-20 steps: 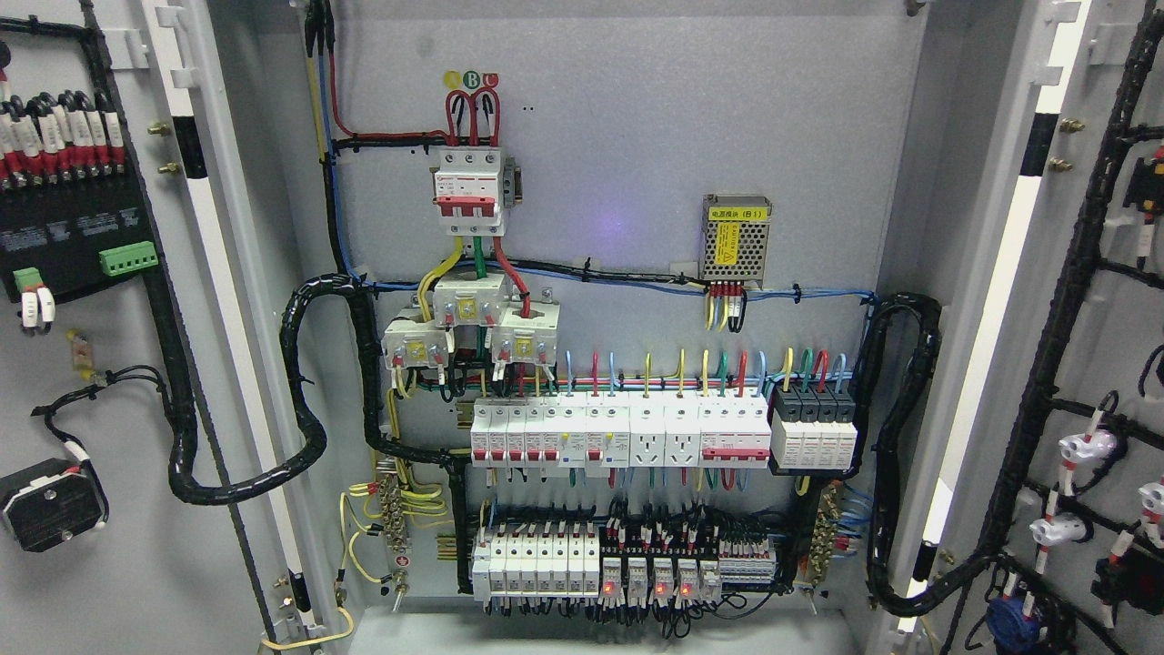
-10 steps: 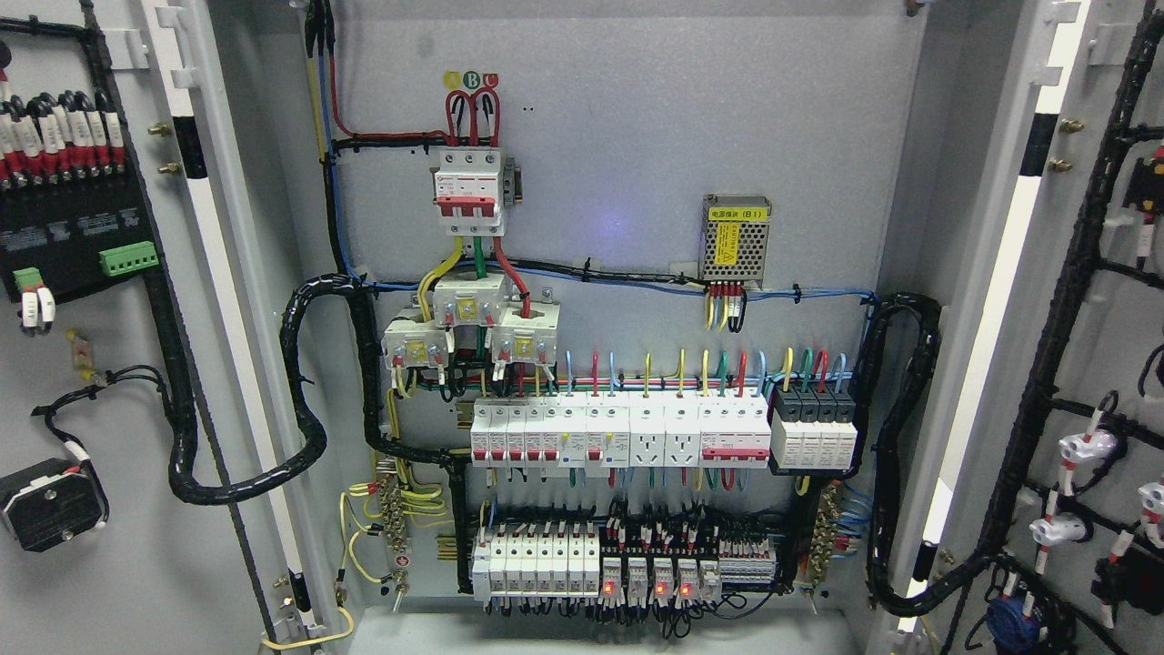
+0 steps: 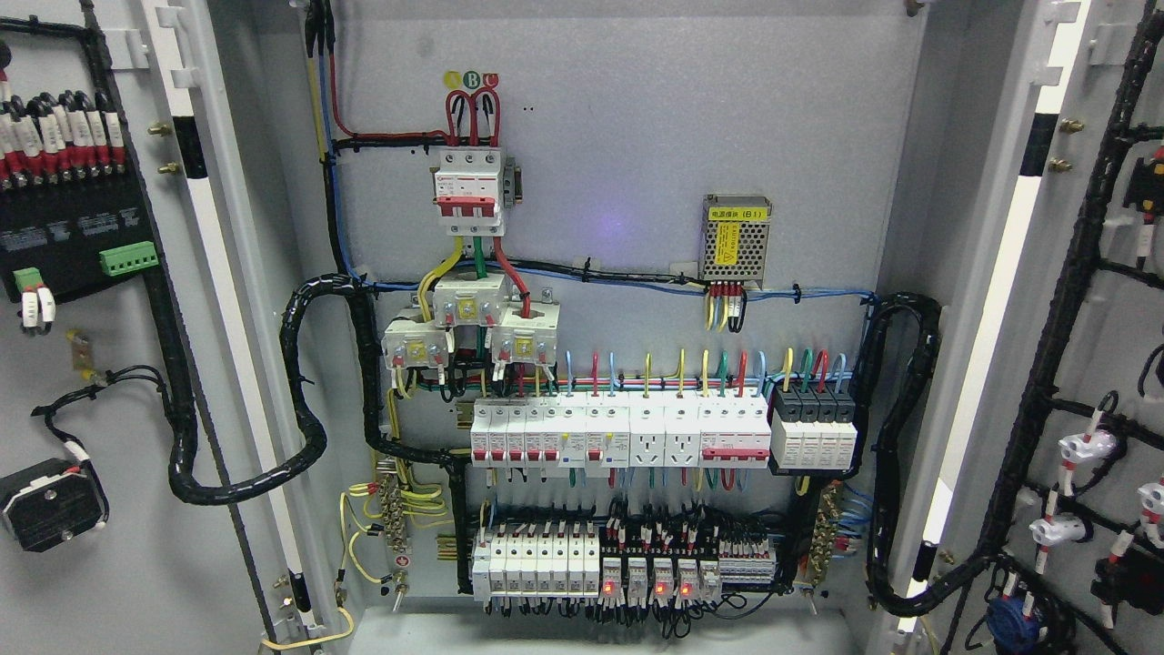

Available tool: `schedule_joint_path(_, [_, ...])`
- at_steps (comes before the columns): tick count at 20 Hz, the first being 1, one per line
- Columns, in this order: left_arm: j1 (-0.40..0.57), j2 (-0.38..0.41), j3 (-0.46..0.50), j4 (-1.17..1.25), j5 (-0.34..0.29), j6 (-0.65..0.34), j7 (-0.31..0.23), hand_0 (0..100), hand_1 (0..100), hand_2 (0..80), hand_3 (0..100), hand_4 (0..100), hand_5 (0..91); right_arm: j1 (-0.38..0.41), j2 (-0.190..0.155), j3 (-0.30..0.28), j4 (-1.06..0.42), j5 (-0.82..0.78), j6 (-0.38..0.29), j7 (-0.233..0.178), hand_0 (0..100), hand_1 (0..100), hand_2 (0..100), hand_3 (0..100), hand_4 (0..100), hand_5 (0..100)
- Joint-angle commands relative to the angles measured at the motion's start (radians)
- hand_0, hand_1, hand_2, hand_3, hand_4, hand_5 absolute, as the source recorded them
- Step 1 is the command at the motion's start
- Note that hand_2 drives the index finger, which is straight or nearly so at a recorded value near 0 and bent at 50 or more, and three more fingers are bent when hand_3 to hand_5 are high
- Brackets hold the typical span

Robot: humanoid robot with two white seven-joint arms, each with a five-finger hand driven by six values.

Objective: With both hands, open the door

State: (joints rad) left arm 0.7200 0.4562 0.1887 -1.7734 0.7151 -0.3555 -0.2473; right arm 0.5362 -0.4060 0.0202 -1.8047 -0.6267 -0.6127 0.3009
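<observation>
Inside the cabinet (image 3: 618, 136) breakers (image 3: 618, 435) show, left door (image 3: 91, 564) and right door (image 3: 1118, 364) swung open, robot hands unseen, state unknown.

2 doors (image 3: 118, 364) (both open), 1 cabinet (image 3: 618, 136)

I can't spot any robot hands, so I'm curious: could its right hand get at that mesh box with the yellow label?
Probably yes: both doors stand wide open and nothing blocks the mesh box, but neither hand is in view, so reach is unsure.

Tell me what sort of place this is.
Likely the inside of an electrical cabinet: rows of circuit breakers, bundled black cables, and both doors swung open, left door and right door. No robot hand shows.
</observation>
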Motion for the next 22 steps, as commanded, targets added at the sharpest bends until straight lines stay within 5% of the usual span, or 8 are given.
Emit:
schedule_joint_path(1, [-0.004, -0.068, -0.150, 0.261, -0.011, 0.001, -0.001, 0, 0, 0.0, 0, 0, 0.0, 0.013, 0.033, 0.156, 0.310, 0.021, -0.001, 0.000, 0, 0, 0, 0, 0, 0])
schedule_joint_path(7, [-0.027, -0.131, -0.247, 0.465, -0.081, 0.000, -0.023, 0, 0, 0.0, 0, 0, 0.0, 0.021, 0.059, 0.242, 0.583, 0.111, -0.001, 0.000, 0, 0, 0, 0, 0, 0])
schedule_joint_path(16, [-0.140, -0.235, -0.278, 0.883, -0.167, -0.002, -0.032, 0, 0, 0.0, 0, 0, 0.0, 0.019, 0.127, 0.251, 0.924, 0.120, -0.001, 0.000, 0, 0, 0, 0, 0, 0])
schedule_joint_path(22, [-0.247, -0.292, -0.288, 1.225, -0.213, -0.002, -0.121, 0, 0, 0.0, 0, 0, 0.0, 0.004, 0.187, 0.274, 1.143, 0.237, 0.001, 0.000, 0, 0, 0, 0, 0, 0])
